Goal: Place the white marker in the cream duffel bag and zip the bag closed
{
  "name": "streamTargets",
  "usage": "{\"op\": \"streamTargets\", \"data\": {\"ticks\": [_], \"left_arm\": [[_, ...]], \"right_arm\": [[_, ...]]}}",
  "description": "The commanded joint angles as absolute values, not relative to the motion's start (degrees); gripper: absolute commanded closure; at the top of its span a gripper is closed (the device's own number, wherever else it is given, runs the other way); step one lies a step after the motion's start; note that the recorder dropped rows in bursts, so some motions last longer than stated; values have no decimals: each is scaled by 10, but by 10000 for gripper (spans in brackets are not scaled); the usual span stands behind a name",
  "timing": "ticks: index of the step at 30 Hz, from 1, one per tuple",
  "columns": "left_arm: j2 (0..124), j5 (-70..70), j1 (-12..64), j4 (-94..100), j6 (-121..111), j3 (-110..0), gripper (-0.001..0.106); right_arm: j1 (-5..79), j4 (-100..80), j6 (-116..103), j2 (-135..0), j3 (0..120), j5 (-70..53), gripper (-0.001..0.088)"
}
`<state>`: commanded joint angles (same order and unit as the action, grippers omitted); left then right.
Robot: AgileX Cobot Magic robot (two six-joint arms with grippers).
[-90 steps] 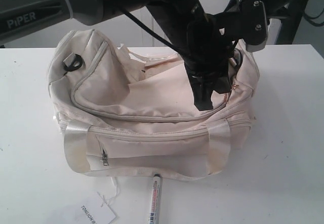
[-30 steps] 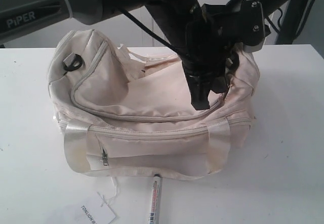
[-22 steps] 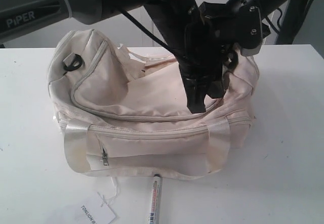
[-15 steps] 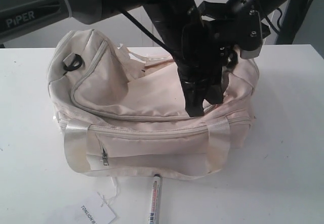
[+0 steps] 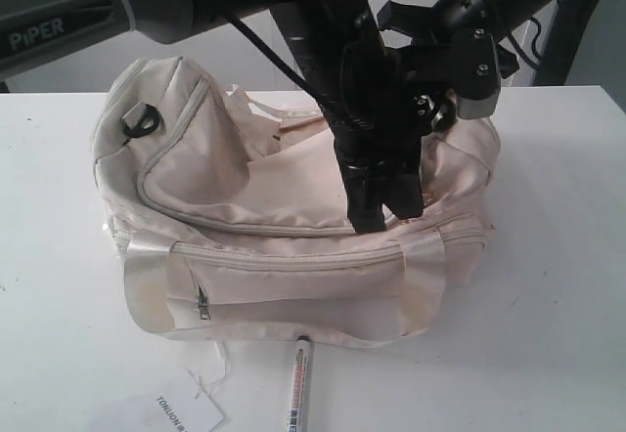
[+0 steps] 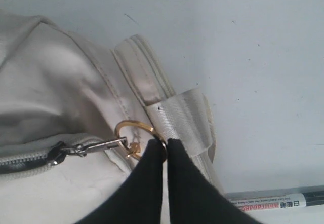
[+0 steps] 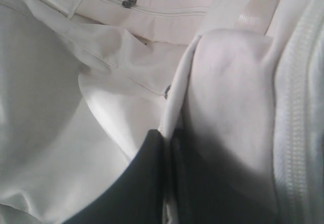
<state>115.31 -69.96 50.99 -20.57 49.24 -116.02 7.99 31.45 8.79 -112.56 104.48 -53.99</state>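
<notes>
Table (image 5: 548,285): white marker (image 5: 296,385) apart from left hand (image 6: 165,143) gripping gold ring (image 6: 132,130).

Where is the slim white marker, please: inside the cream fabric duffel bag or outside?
Outside: the marker lies on the table before the bag.

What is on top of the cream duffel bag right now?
Both grippers: the left gripper pinches the gold ring zip pull, and the right gripper pinches a fabric fold of the cream duffel bag. The bag's inside is hidden under fabric.
</notes>
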Motion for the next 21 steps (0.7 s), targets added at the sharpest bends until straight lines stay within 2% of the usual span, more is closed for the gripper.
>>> {"op": "streamTargets", "data": {"ticks": [21], "left_arm": [[1153,-692,510,-206,492,-1160,1053]], "right_arm": [[65,308,58,-1114,1056,-527,868]]}}
